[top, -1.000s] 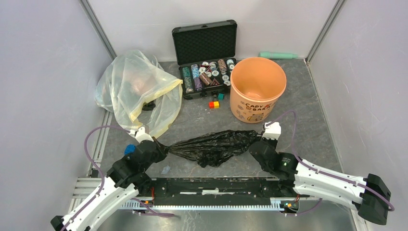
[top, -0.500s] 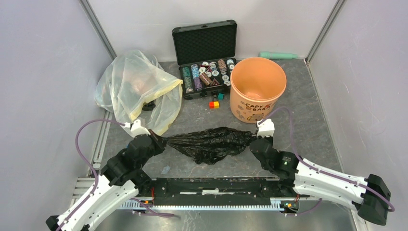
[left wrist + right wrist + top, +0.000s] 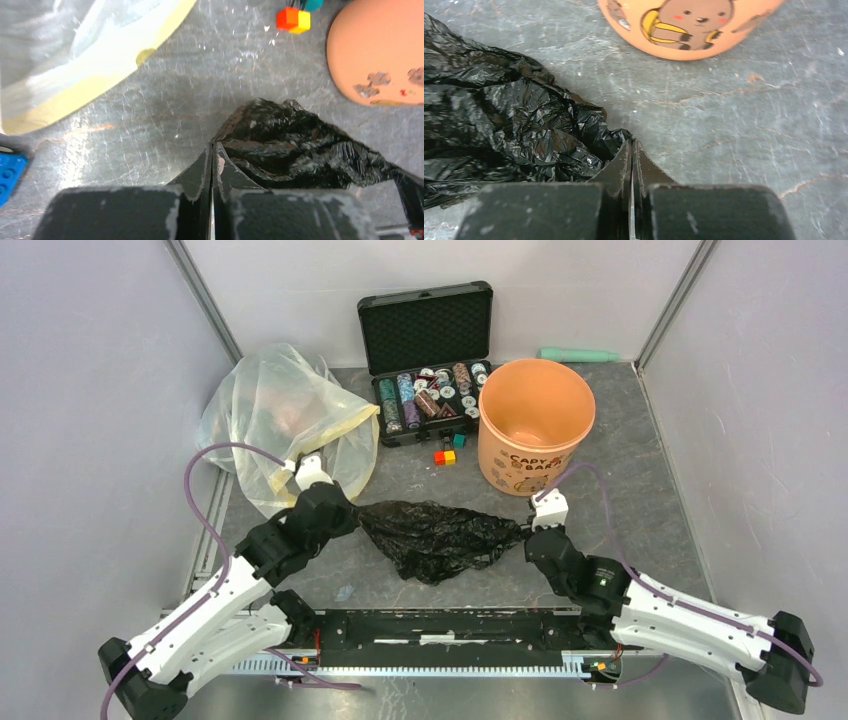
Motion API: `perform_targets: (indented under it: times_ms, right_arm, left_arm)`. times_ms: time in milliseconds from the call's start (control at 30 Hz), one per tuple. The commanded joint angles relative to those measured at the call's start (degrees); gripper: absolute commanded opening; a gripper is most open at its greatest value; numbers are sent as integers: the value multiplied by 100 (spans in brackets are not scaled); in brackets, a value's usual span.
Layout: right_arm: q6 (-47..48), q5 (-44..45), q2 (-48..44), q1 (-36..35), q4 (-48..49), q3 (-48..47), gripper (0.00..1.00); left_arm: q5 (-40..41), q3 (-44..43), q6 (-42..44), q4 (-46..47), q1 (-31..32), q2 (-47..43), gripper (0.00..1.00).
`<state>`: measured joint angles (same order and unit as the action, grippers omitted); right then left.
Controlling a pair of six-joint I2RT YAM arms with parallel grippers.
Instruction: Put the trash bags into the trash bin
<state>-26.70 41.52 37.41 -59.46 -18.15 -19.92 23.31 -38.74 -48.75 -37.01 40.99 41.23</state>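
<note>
The black crinkled trash bag [image 3: 436, 537] hangs stretched between my two grippers, a little above the table. My left gripper [image 3: 352, 517] is shut on its left end; in the left wrist view [image 3: 213, 146] the bag [image 3: 300, 155] spreads to the right of the jaws. My right gripper [image 3: 527, 531] is shut on its right end; in the right wrist view [image 3: 631, 144] the bag [image 3: 499, 125] lies to the left. The peach-orange trash bin [image 3: 535, 425] stands upright and open behind the right gripper, and shows in the left wrist view [image 3: 380, 55] and the right wrist view [image 3: 684, 25].
A big translucent yellowish bag [image 3: 280, 425] lies at the back left, close to the left arm. An open black case of chips [image 3: 428, 365] stands to the left of the bin. Small coloured cubes [image 3: 446, 452] lie in front of the case. A green cylinder [image 3: 578, 355] lies at the back wall.
The left gripper has carried its end of the bag away from the near edge. The left arm has reached farther forward; the right gripper moved slightly left. The bag is bunched shorter.
</note>
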Motion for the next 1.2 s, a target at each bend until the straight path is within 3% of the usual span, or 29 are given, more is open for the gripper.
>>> perform_targets:
  times_ms: [0, 200, 300, 500, 567, 700, 867, 900, 967, 1033, 1067, 1100, 1167]
  right_arm:
    - [-782, 877, -459, 12, -836, -267, 0]
    - [-490, 415, -1293, 14, -568, -87, 0]
    - [-502, 101, -1360, 14, -487, 7, 0]
    - [-941, 302, -1160, 14, -937, 61, 0]
    - [-1245, 486, -1104, 14, -1172, 68, 0]
    - [-1877, 837, -1034, 14, -1544, 94, 0]
    - [-1802, 721, -1085, 14, -1332, 149, 0]
    - [-1706, 633, -1091, 14, -1194, 166, 0]
    - [-1557, 438, -1045, 14, -956, 177, 0]
    - [-1562, 326, -956, 15, -816, 147, 0]
    - [-1576, 281, -882, 13, -742, 118, 0]
    - [-1627, 256, -825, 13, -696, 99, 0]
    - [-1651, 205, -679, 14, -554, 59, 0]
  left_arm:
    - [813, -864, 340, -139, -38, 229, 2]
    - [1377, -1497, 529, -302, -90, 286, 2]
    - [1153, -1579, 688, -131, -117, 492, 2]
    - [615, -1537, 792, 24, -296, 1267, 2]
    - [122, -1456, 792, 123, -688, 1608, 2]
    - [-1685, -1191, 779, 657, -1977, 2385, 2]
    - [-2020, -1322, 903, 879, -2051, 2936, 3]
    - [-2167, -1356, 957, 887, -2051, 2998, 6]
    - [-2862, -1439, 1291, 925, -2044, 3026, 23]
    - [-3343, -1286, 1486, 1116, -2034, 2777, 70]
    - [-3342, -1164, 1451, 1174, -2039, 2532, 81]
    - [-3350, -1001, 1409, 1233, -2030, 2289, 89]
    - [-3344, -781, 1311, 1155, -2015, 1796, 93]
